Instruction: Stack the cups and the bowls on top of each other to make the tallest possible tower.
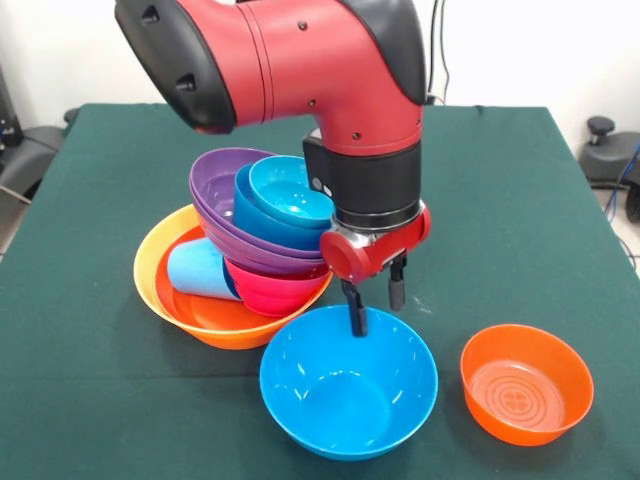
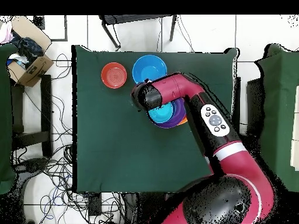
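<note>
Presently catalogued, largest first: one green surface (image 1: 520,200); one red arm (image 1: 300,60) with its gripper (image 1: 376,305) hung over the far rim of a loose blue bowl (image 1: 347,385).

The jaws are seen spread, one finger inside the rim and one outside, nothing pinched yet. The step in hand is judged to be the grasp of this bowl; next, closure on the rim, a lift, and a careful set-down on the leaning pile would be called for.

The tower (image 1: 250,250): one large yellow base bowl (image 1: 160,270), one orange nested in it, one magenta, stacked purples, one blue and one cyan bowl counted.

One light blue cup (image 1: 198,270) is lying on its side in the base. One small orange bowl (image 1: 526,382) stands apart.
</note>
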